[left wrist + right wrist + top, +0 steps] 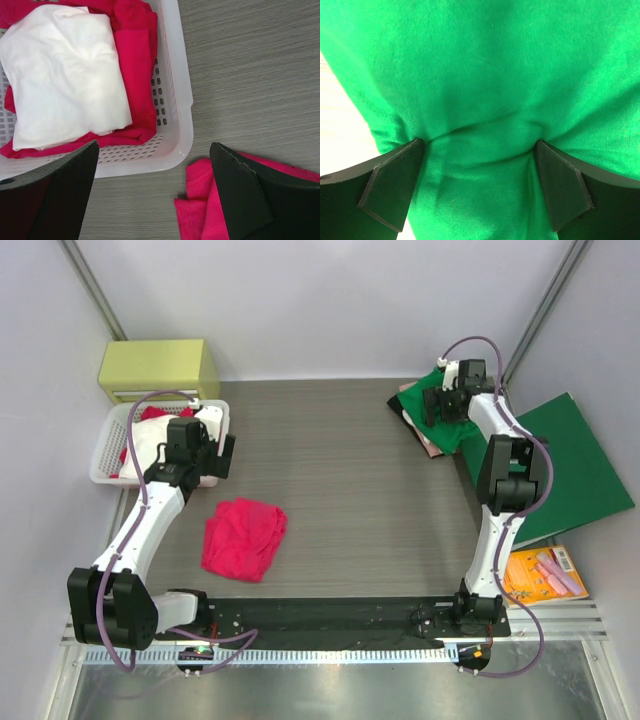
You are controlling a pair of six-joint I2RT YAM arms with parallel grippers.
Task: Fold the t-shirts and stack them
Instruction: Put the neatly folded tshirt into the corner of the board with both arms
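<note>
Your left gripper is hanging with its jaws wide apart and nothing between them, over the near rim of the white basket at 10 o'clock on the table. From there you are looking down on both supplies of work. A white cloth is lying on red cloth inside the basket, and 1 crumpled red shirt is sitting loose on the table at 8 o'clock, just beside the basket's corner. That shirt is unfolded, so it looks like your next piece. Your right gripper is also spread wide and holding nothing. It is bearing down on the green shirt at 2 o'clock, where a soft crease is bunching between the pads, probably to flatten the top of the stack. A pale layer is peeking out at the stack's 7 o'clock edge. The middle of the table is giving you plenty of bare room to spread the red shirt. Be watching the basket wall on your left and the folder just beside the stack at 4 o'clock.
</note>
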